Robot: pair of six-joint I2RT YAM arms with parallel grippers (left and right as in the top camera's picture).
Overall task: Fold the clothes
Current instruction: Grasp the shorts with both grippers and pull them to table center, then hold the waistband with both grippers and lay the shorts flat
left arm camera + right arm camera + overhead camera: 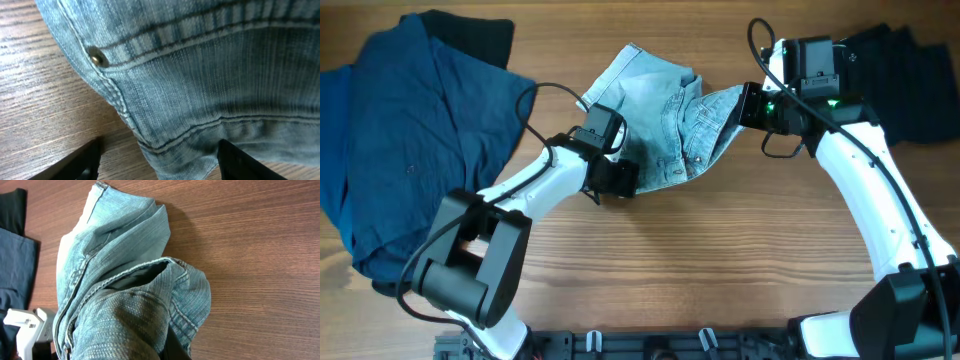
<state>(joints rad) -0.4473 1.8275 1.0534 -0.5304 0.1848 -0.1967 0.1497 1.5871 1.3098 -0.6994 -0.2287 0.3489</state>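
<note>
- We see a wooden bench with brown, streaky grain filling the whole overhead view.
- On its left side lies a dark blue garment, spread loose and rumpled, running out past the left edge.
- A black garment shows from under the blue one at the far side; we cannot tell its kind.
- In the far right corner sits a dark pile of cloth, well apart from the blue garment.
- Along the near edge we make out a black rail with small clips.

No readable text or numbers on the denim shorts or elsewhere
</note>
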